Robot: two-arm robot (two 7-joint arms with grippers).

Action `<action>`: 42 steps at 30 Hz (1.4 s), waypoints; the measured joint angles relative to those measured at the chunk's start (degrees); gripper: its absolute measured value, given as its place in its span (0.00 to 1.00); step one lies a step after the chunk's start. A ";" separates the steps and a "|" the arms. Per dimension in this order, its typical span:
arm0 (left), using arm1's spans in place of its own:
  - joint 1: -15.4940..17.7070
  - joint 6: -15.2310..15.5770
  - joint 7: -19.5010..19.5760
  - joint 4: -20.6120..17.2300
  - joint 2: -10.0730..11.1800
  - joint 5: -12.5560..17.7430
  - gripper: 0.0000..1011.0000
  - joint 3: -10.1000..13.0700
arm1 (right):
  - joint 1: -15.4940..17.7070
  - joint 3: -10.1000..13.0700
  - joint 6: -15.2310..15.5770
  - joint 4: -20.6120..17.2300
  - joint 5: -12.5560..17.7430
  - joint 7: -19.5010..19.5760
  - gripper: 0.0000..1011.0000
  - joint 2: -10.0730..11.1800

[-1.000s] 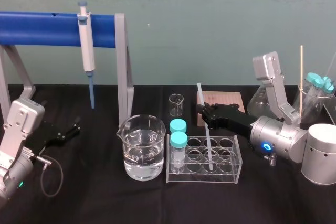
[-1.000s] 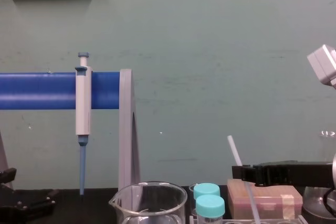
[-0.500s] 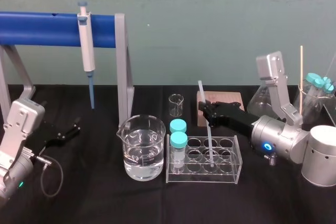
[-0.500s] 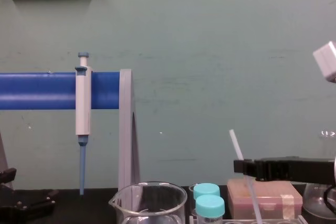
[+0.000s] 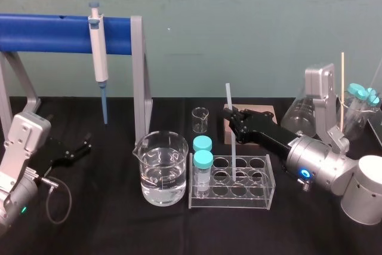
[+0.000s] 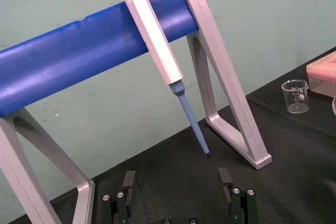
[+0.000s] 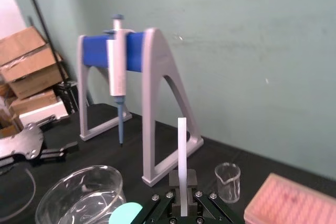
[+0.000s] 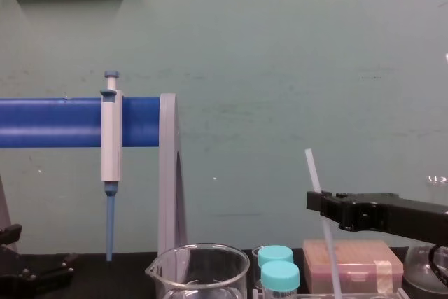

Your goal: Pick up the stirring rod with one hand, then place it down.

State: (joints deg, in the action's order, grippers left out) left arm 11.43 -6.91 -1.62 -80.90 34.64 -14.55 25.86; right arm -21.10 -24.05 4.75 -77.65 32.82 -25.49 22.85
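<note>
1. head view: i count one stirring rod (image 5: 228,103), nearly upright, clamped in the right gripper (image 5: 234,126) above the clear rack (image 5: 262,189), with its lower end down among the wells. i also count one water-filled beaker (image 5: 160,168), one small beaker (image 5: 200,119), two teal-capped vials (image 5: 203,159) in the rack, one pipette (image 5: 98,52) hanging on the blue stand (image 5: 54,33), and one pink tip box (image 5: 262,111). the left gripper (image 5: 77,149) rests far left on the table. a second ago the rod leaned more and sat deeper in the rack.
2. left wrist view: the left gripper (image 6: 177,178) has its two fingers apart with nothing between them. from here i can see the pipette's blue tip hanging clear of the black tabletop.
3. right wrist view: this gives me the grip itself. the right gripper's (image 7: 181,184) fingers are pressed together on the rod (image 7: 182,150), which stands straight up from them.
4. chest view: seen from the side, the rod (image 8: 312,171) tilts slightly. its top stands above the right gripper (image 8: 327,204), higher against the wall than a second ago.
</note>
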 joint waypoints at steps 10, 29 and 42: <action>0.00 0.00 0.00 0.00 0.00 0.00 0.99 0.00 | 1.94 -0.32 -9.40 -1.37 -6.08 -2.13 0.07 1.41; 0.00 0.00 0.00 0.00 0.00 0.00 0.99 0.00 | 3.68 8.04 -12.06 -10.06 -4.32 -0.07 0.07 1.38; 0.00 0.00 0.00 0.00 0.00 0.00 0.99 0.00 | 4.31 11.42 -9.96 -12.78 -6.31 3.67 0.07 1.48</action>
State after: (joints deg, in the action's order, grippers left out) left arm 11.43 -6.91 -1.62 -80.90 34.65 -14.55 25.86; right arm -16.79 -12.63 -5.21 -90.43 26.51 -21.82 24.33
